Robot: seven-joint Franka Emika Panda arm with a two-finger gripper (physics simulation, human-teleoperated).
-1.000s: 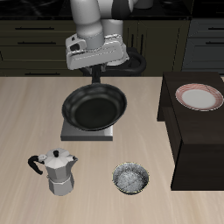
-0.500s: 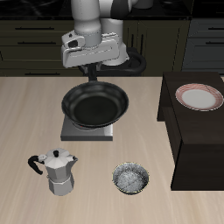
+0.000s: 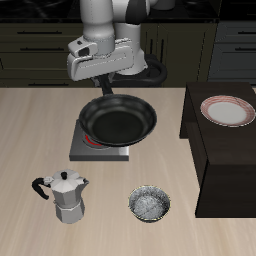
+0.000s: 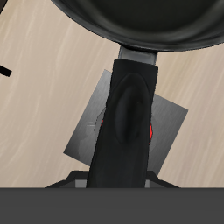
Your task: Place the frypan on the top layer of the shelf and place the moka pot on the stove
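— Where is the round black non-stick frypan (image 3: 120,121) with the long straight handle?

— In the middle of the exterior frame, lifted clear of the pale wooden desk (image 3: 30,140). It hangs over the small flat grey stove (image 3: 85,149) and hides most of it; only a sliver of the red spiral burner ring shows at the pan's lower left edge.

— And the jaws?

— The gripper (image 3: 104,86) sits at the upper centre of the frame, closed onto the pan's handle. In the wrist view the handle (image 4: 128,114) runs straight away from the camera, with the grey stove (image 4: 171,122) beneath it on the desk.

— The other task items?

— The small silver faceted moka pot (image 3: 67,196) with the black side handle stands upright at the lower left, near the desk's front edge, well apart from the stove. The large dark brown boxy shelf (image 3: 225,165) fills the right edge of the frame. On its flat top rests a round plate (image 3: 227,111) with a pinkish rim.

— Anything else?

— A small shiny metal bowl (image 3: 149,205) sits at the lower centre, between the moka pot and the shelf.
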